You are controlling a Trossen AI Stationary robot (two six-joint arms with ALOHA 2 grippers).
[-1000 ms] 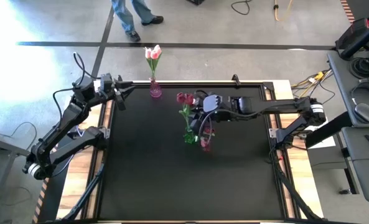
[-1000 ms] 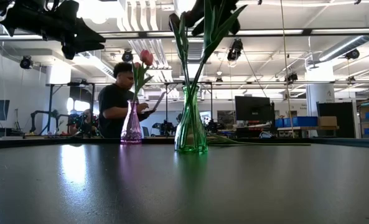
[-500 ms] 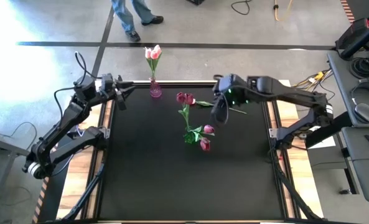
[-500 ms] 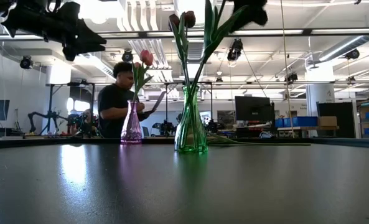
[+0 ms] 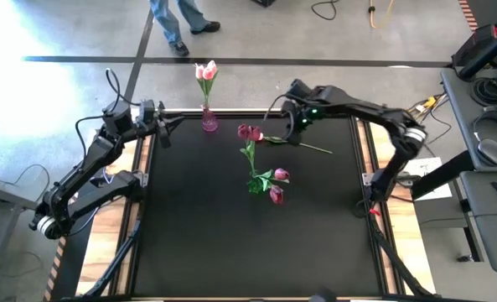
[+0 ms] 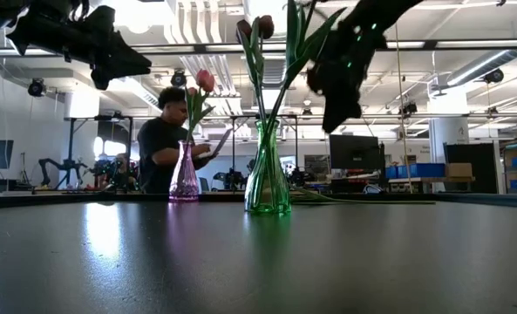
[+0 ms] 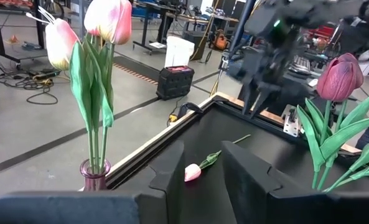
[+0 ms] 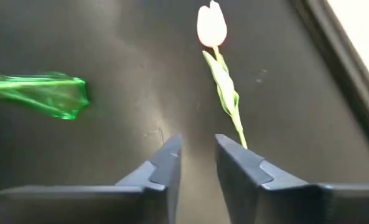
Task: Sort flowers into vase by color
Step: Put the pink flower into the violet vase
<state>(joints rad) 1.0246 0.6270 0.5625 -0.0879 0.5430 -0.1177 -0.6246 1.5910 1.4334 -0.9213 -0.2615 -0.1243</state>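
Tulips, artificial ones on long thin green stems, are spread across the black table (image 5: 231, 243) in three places. Farthest left, the left gripper (image 5: 166, 127) hangs above the table's far left corner, empty, its two dark fingers (image 7: 172, 169) parted by a narrow gap with nothing between them. Just beside it, on the far edge, a small pink glass vase (image 5: 209, 122) stands upright with three pale pink-white tulips (image 5: 205, 71) in it; the left wrist view shows their heads (image 7: 108, 18) close up above the vase's neck. Further right, near the middle of the table, a green glass vase (image 5: 255, 184) stands upright and holds dark magenta-red tulips (image 5: 249, 132), some heads reaching toward the far edge and others (image 5: 276, 195) drooping to the near side. In the low view this green vase (image 6: 268, 174) stands in front and to the right of the pink one (image 6: 185, 179), and a person (image 6: 164, 139) in a dark shirt is seen in the room behind. To the right of the green vase, one loose pale pink-white tulip (image 5: 298, 145) lies flat on the table near the far edge, its head (image 8: 211, 25) pointing toward the magenta blooms. The right gripper (image 5: 297, 126) hovers above this lying flower's stem, not touching it, its fingers (image 8: 165, 163) narrowly apart and holding nothing.
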